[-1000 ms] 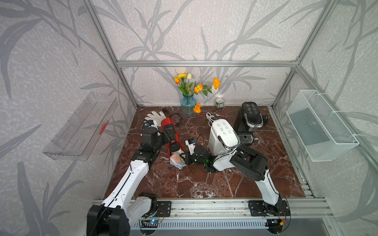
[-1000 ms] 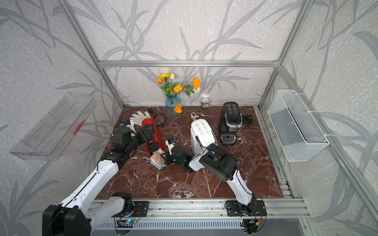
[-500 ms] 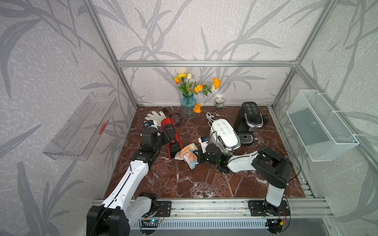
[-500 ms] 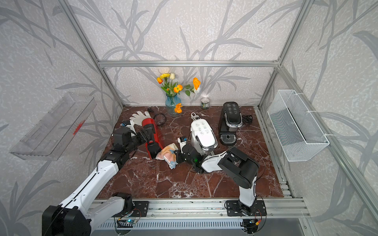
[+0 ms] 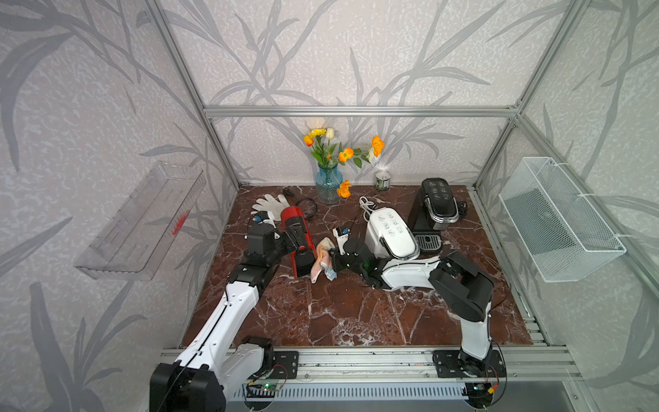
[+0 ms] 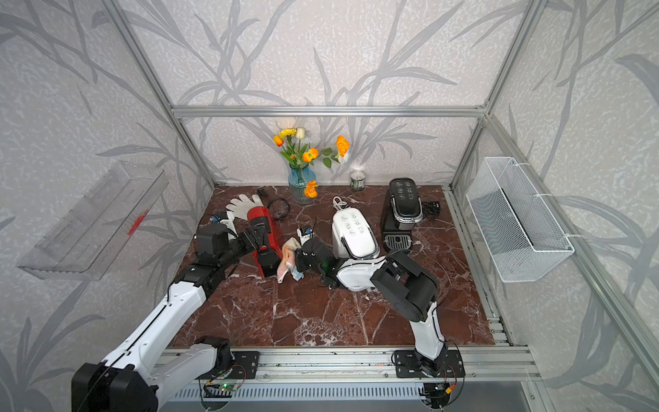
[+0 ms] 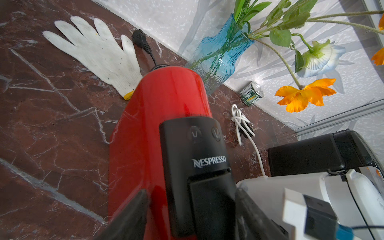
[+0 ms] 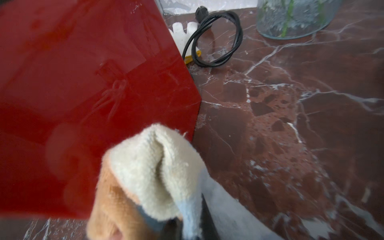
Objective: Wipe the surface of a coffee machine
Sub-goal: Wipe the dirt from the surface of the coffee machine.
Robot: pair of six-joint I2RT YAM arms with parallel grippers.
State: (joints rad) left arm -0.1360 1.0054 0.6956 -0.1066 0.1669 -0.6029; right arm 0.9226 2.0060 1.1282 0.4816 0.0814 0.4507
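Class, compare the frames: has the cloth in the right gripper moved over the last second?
Yes. The cloth has moved from the red coffee machine's front end back along its side, toward the blue vase.

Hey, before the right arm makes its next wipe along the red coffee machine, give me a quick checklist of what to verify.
1. Grip on cloth: ok, right gripper jaws are shut on it.
2. Cloth meeting the red Nespresso machine: ok, it looks pressed to the side panel.
3. Machine braced: cannot tell. The left gripper jaws straddle its black head, but contact is unclear.
4. Stroke clear of black power cord: ok, it is coiled behind the machine.
5. Room by the white coffee machine: not ok, likely tight, as the right arm lies right beside it.
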